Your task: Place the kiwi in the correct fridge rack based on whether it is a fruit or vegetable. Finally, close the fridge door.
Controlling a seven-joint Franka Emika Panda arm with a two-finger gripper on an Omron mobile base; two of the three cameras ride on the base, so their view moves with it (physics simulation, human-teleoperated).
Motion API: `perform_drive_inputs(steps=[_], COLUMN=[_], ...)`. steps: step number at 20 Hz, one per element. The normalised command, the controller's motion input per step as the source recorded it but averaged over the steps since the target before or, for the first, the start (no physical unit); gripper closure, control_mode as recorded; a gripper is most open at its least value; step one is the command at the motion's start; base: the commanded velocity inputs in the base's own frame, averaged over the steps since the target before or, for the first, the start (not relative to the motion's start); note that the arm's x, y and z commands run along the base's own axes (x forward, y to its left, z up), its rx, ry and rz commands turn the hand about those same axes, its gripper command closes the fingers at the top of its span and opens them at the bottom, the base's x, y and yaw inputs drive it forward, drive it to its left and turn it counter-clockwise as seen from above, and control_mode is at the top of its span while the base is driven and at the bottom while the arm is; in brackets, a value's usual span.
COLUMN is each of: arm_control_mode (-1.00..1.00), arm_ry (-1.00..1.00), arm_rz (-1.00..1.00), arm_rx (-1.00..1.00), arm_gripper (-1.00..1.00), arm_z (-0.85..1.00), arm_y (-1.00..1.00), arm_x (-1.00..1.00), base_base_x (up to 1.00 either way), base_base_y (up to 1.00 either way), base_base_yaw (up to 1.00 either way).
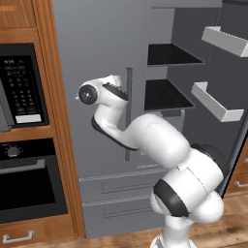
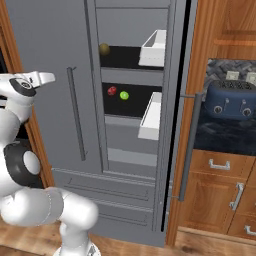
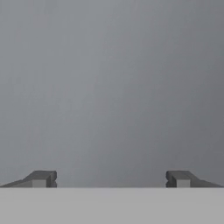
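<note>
Over on the left, the black microwave (image 1: 22, 87) and dark oven (image 1: 29, 179) sit in their wooden cabinet, and the white arm (image 1: 160, 145) folds up in front of the closed grey left fridge door (image 2: 50, 75), its wrist turned toward that panel. The hand view faces plain grey, with the jaws (image 3: 111, 179) spread wide and nothing between the two dark fingertips (image 3: 41, 178).

Moving right, the long grey vertical handle (image 2: 76, 115), then the open fridge compartment. Up on the upper black shelf (image 2: 120, 57) rests a dull yellow-brown ball (image 2: 104, 49). Below it, the wide black lower fridge rack (image 2: 130, 102) carries a small red ball (image 2: 112, 91) and, just beside it toward the rack's right, the tiny lime-green kiwi (image 2: 124, 95) (so the placing looks done, and the kiwi sits with the other fruit-like ball near the rack's left end).

Further right, the open grey right fridge door (image 2: 175, 125) stands wide with its white door bins (image 2: 152, 117), and beyond it a navy-blue toaster (image 2: 231, 100) on the dark table (image 2: 220, 137).

My read: only closing remains. The arm is well apart from that open door, so the next move calls for swinging right, getting behind the door's outer face or handle, and pushing it round without clipping the bins.
</note>
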Motion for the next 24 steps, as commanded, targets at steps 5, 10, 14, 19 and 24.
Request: perform_drive_inputs(steps=[5,10,14,19,24], arm_control_mode=[-1.00,-1.00,-1.00,-1.00,-1.00], arm_ry=[0.00,-0.01,-0.12,-0.03,-0.09], arm_rz=[-0.12,-0.30,-0.14,-0.10,-0.02], arm_rx=[0.09,0.37,0.47,0.53,0.53], arm_gripper=[-1.00,-1.00,-1.00,-1.00,-1.00], arm_z=[0.00,-0.03,-0.06,0.06,0.04], arm_y=[0.10,-0.49,-1.00,-1.00,-1.00], arm_x=[-0.95,-1.00,-1.00,-0.97,-0.95], base_base_x=[0.00,0.00,0.00,0.00,0.00], base_base_y=[0.00,0.00,0.00,0.00,0.00], base_base_yaw=[0.00,0.00,0.00,0.00,0.00])
